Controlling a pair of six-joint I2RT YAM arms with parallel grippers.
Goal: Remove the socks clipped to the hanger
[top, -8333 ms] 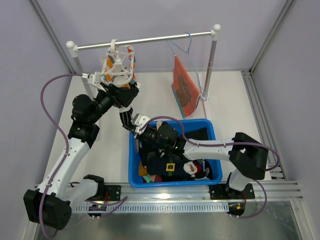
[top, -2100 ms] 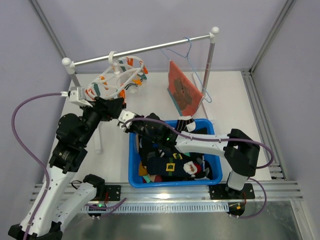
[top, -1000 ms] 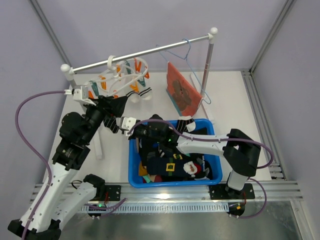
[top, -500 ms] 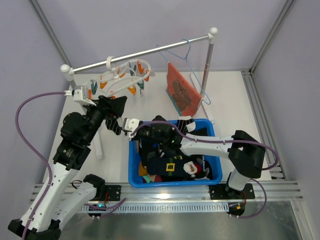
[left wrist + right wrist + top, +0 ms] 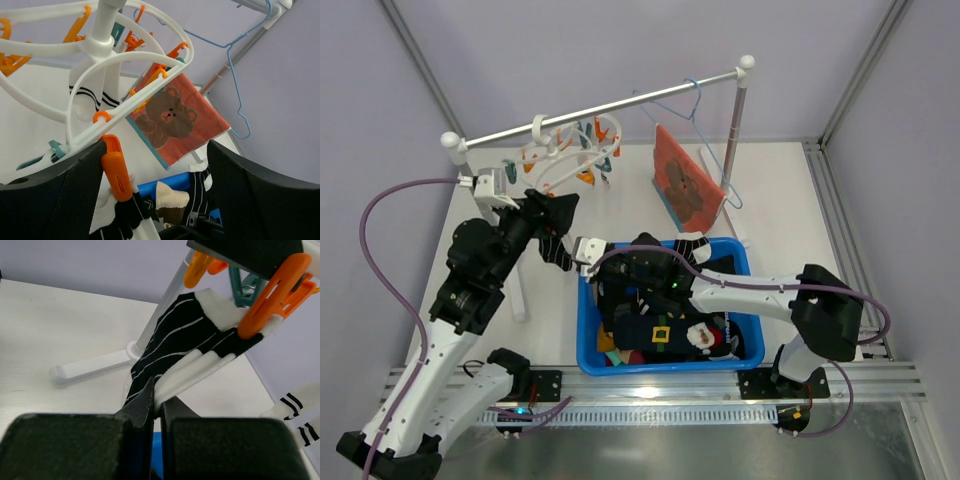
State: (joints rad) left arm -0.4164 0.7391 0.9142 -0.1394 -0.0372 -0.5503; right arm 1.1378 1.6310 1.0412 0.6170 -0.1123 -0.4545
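Observation:
The white ring hanger hangs by its hook on the rail, with orange and teal pegs; it fills the top of the left wrist view. An orange peg on it clips a black sock with white stripes, seen from above below the hanger. My right gripper is shut on that sock's white edge, at the bin's left rim. My left gripper is open under the ring, the peg against its left finger. A white sock with black stripes also hangs from the hanger.
A blue bin holding several socks and clothes sits under my right arm. An orange bear-print cloth hangs from a pale-blue wire hanger on the rail. The rail's white foot lies on the table.
The hanger hangs in much the same place on the rail. My right gripper has barely moved, still holding the black sock. My left gripper has moved a little left under the ring.

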